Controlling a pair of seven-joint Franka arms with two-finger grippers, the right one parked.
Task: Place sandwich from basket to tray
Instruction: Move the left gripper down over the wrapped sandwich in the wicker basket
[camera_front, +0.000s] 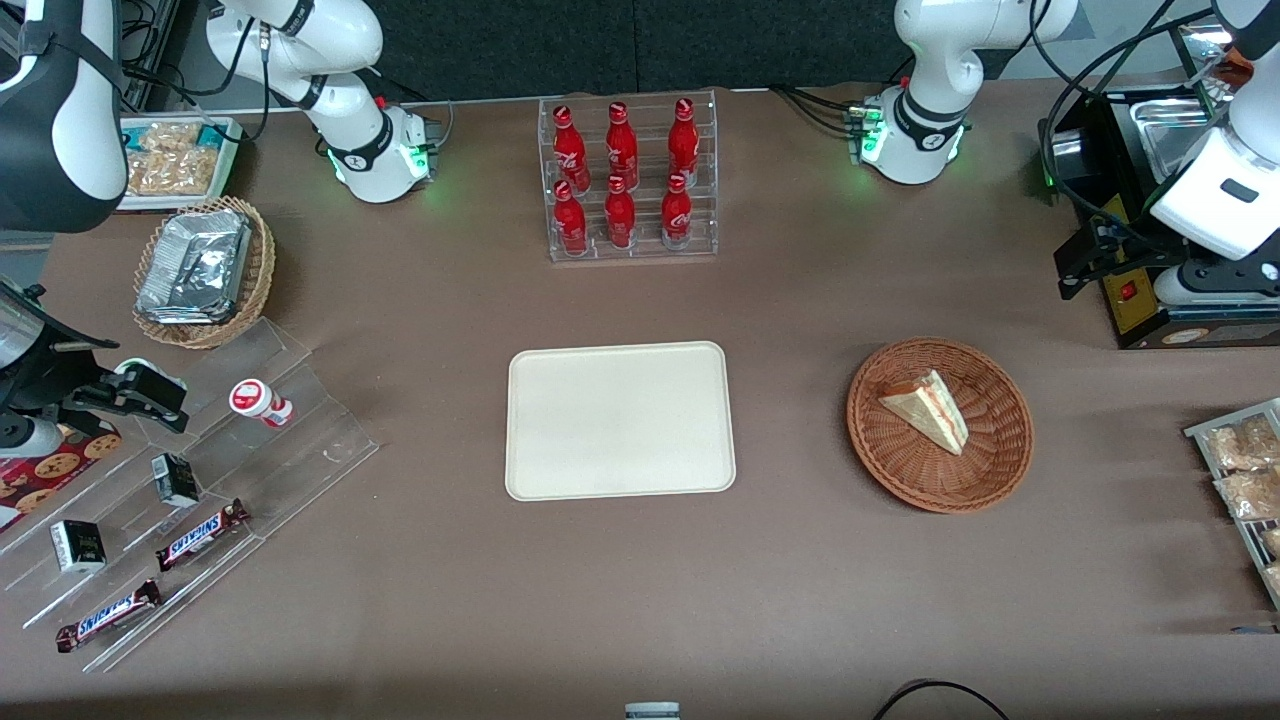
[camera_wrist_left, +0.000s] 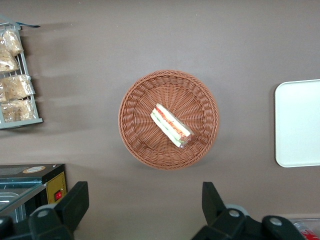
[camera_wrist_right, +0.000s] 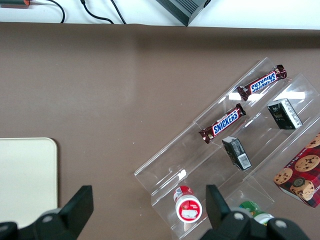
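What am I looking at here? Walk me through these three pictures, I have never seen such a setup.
These show two robot arms at a brown table. One picture looks at them from the front; the other two come from cameras on each arm's wrist, looking down. The working arm's gripper, a two-finger claw, hangs open and holds nothing, high above the basket. In that round wicker basket lies a triangular sandwich. The cream tray, beside the basket toward the parked arm's end, is where the sandwich should go. Around them: a rack of red bottles, clear stepped racks with chocolate bars, a lighter basket of foil packets and bagged snacks.
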